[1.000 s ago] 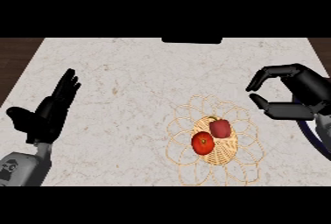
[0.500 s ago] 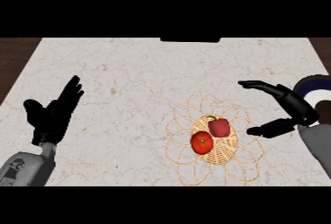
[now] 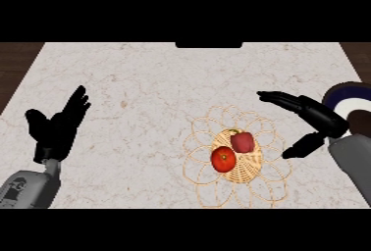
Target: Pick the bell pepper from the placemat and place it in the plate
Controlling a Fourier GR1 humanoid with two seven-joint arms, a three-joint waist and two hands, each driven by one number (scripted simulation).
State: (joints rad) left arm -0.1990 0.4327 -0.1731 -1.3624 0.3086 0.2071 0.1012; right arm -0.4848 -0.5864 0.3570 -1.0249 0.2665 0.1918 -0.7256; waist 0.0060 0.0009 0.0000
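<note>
Working from the placemat (image 3: 246, 171) as my reference, my left hand (image 3: 58, 130) sits well off to its left. It is released, with the fingers straight and pointing up, simply resting over the pale, veined stone counter (image 3: 145, 83). The placemat itself is a tan woven disc ringed with thin, open, lacy loops, so I judge it light and liable to slide if I drag anything across it. Two red things lie on its woven middle, touching or very nearly so. On the left and nearer me is a round, smooth, orange-red fruit (image 3: 223, 159), a tomato by the look of it. Up and to its right is the bell pepper (image 3: 243, 141), darker red, glossy and blocky. Its longer side seems to run roughly from the placemat's far edge toward the near one. My right hand (image 3: 320, 121) hovers just off the placemat's right rim. It is unclenched and holds nothing, with the fingers stretched toward the far left and the thumb dropped below them. The pepper therefore lies to the left of that hand and a little nearer me, with the right hand plainly the closer one. I would bring it in leftward from the pepper's right flank, clear of the round fruit. Past the placemat's upper right, partly hidden behind that hand, is the plate (image 3: 346, 92), dark-rimmed with a white band around a dark brown centre.
</note>
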